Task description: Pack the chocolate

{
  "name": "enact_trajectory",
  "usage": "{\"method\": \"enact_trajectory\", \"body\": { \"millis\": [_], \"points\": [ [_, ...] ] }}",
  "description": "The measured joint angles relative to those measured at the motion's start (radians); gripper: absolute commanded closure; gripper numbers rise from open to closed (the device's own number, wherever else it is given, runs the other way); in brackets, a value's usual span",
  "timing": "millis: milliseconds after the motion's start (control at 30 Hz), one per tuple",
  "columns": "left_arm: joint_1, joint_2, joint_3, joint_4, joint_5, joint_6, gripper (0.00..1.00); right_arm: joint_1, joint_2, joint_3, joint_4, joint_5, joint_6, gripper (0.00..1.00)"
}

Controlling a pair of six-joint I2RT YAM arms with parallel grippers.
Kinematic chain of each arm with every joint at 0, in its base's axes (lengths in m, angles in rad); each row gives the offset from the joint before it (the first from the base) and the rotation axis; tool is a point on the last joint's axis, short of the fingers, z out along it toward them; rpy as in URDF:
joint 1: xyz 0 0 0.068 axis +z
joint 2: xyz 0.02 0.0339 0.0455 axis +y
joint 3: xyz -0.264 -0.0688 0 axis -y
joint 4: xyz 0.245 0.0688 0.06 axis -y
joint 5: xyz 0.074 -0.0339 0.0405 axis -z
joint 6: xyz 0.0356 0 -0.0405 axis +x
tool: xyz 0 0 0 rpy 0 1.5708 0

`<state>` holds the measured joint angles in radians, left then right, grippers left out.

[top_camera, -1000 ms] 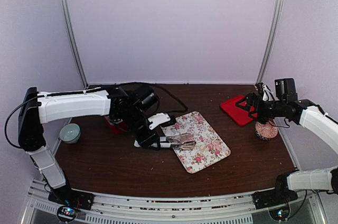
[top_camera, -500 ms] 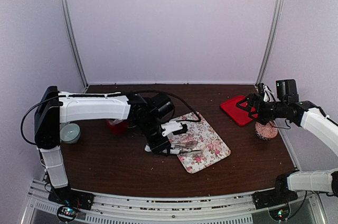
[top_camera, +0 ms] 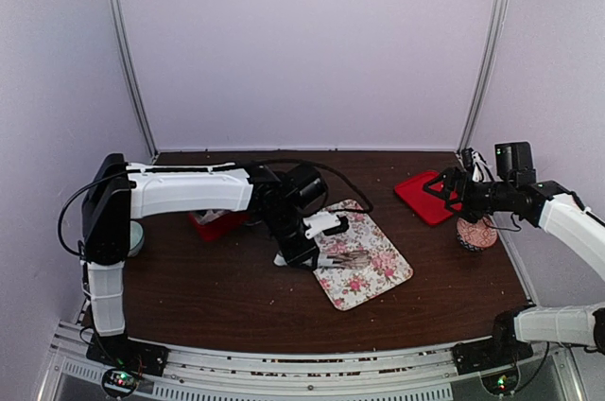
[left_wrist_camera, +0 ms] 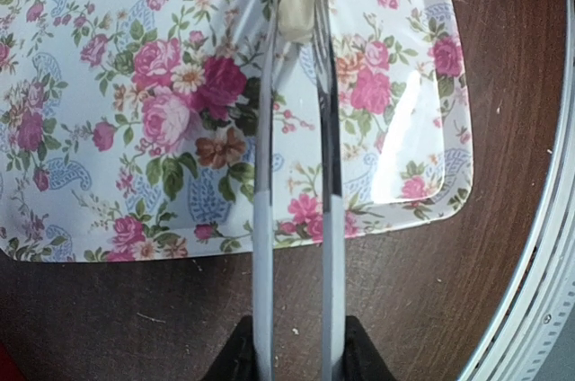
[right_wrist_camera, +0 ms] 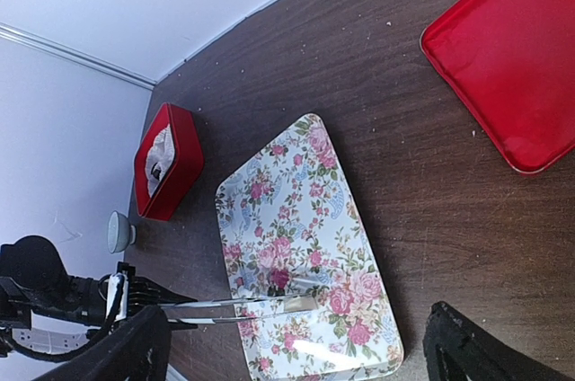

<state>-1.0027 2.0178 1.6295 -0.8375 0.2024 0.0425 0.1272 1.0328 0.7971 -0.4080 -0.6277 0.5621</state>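
The left gripper (top_camera: 304, 255) clamps slim silver metal tongs (left_wrist_camera: 262, 255), whose tips pinch a small light tan chocolate lump (left_wrist_camera: 295, 11) over the rose-printed rectangular tray (left_wrist_camera: 108, 57). Farther right, the right gripper (top_camera: 440, 187) hangs with fingers spread wide and empty, near a flat red square lid (right_wrist_camera: 508, 57).

Wears glossy white shells along the links of the left arm (top_camera: 180, 188) and right arm (top_camera: 579, 219), black at every joint and wrist. Trails a thin black cable (top_camera: 60, 223) beside the left shoulder. Shows the right claw (right_wrist_camera: 292, 349) as two matte black fingers (right_wrist_camera: 121, 349).
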Motion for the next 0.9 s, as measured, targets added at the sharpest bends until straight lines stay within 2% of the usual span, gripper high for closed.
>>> {"method": "enact_trajectory", "body": {
  "millis": [267,467,667,900],
  "points": [
    [0.003,-0.016,-0.026,0.013,-0.004,-0.012,0.86,0.0,-0.001,-0.003,-0.001,0.0,-0.008,0.0],
    [0.051,-0.154,-0.157,0.025,0.009,-0.042,0.88,0.0,-0.001,-0.004,0.004,-0.002,-0.007,0.0],
    [0.209,-0.335,-0.241,0.032,0.03,-0.068,0.88,0.0,0.003,-0.007,0.02,-0.008,-0.005,0.0],
    [0.427,-0.46,-0.277,0.027,0.054,-0.082,0.88,-0.001,0.023,-0.007,0.024,-0.015,-0.009,0.0]
  ]
}}
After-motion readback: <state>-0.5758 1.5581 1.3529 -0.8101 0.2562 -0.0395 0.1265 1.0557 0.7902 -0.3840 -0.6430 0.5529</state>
